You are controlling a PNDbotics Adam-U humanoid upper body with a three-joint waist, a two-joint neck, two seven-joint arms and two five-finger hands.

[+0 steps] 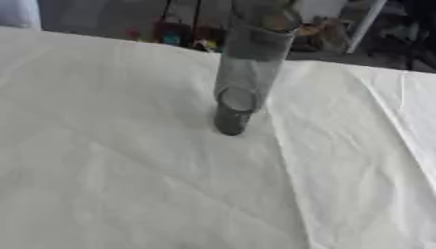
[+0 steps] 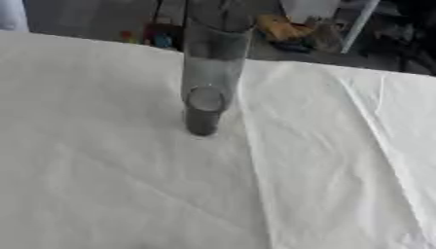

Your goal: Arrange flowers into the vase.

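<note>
Left eye view: a tall cylindrical vase (image 1: pixel 247 73) of clear, grey-tinted glass stands upright on the worktop, its thick round base darker than its walls. A white cloth (image 1: pixel 128 170) covers the worktop, matte and softly creased, with long fold lines running down its right part. Neither hand shows, so places cannot be given relative to a hand and their state cannot be told.

Right eye view: the same vase stands in the upper middle, its top cut off by the upper edge. Blurred coloured clutter (image 2: pixel 285 26) lies beyond the worktop's far edge. No hand appears here either.
</note>
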